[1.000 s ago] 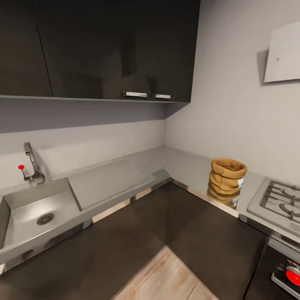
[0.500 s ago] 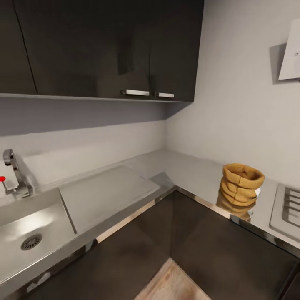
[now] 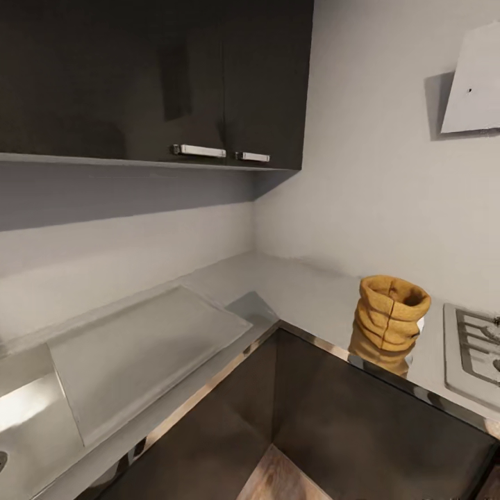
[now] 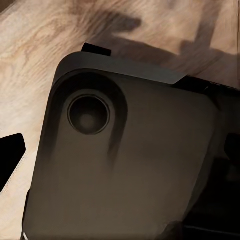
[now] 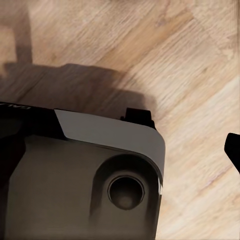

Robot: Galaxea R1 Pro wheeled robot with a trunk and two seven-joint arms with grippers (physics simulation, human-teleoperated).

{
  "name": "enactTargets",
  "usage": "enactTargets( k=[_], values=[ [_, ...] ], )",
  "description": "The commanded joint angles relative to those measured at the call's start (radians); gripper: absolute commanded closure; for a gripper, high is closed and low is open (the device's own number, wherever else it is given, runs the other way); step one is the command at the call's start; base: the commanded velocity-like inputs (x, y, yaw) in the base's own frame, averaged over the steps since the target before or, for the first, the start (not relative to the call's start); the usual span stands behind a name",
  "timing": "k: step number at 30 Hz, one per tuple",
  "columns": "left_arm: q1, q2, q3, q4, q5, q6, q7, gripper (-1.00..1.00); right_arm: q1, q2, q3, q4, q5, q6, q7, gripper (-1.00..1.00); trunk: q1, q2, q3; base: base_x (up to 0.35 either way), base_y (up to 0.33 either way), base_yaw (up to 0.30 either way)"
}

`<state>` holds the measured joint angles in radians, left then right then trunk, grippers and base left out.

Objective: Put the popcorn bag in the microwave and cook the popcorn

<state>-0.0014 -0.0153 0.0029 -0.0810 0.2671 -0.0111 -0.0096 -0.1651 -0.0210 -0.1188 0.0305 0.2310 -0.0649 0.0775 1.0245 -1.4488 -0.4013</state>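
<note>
Wrist views: dark robot base (image 4: 125, 165) over pale wood plank floor (image 5: 200, 60); gripper state cannot be told. Right, near the counter (image 3: 305, 285) edge: popcorn bag (image 3: 390, 312), upright, mouth open, contents unseen, beside gas hob (image 3: 476, 344). Far: dark wall cabinets (image 3: 153, 76).

Robot base (image 4: 125, 165) under both wrists.

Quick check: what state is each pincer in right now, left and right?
Left pincer: cannot be told; the left wrist view faces the robot's dark base and the floor.
Right pincer: cannot be told either.
</note>
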Motion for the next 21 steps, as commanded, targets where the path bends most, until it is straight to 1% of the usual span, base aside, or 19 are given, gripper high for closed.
enactTargets(
  k=[1,21],
  values=[
    [0.0,0.0,0.0,0.0,0.006,-0.002,-0.001,-1.0,-0.002,0.0,-0.009,0.003,0.008,-0.006,0.002,-1.0,0.0,-0.001,-0.001,0.061,0.014,-0.263],
    [0.0,0.001,-0.001,0.0,0.006,-0.006,0.0,-1.0,-0.001,-0.002,-0.009,0.003,0.004,-0.004,0.002,-1.0,0.0,-0.001,0.007,0.003,0.001,-0.281]
  ],
)
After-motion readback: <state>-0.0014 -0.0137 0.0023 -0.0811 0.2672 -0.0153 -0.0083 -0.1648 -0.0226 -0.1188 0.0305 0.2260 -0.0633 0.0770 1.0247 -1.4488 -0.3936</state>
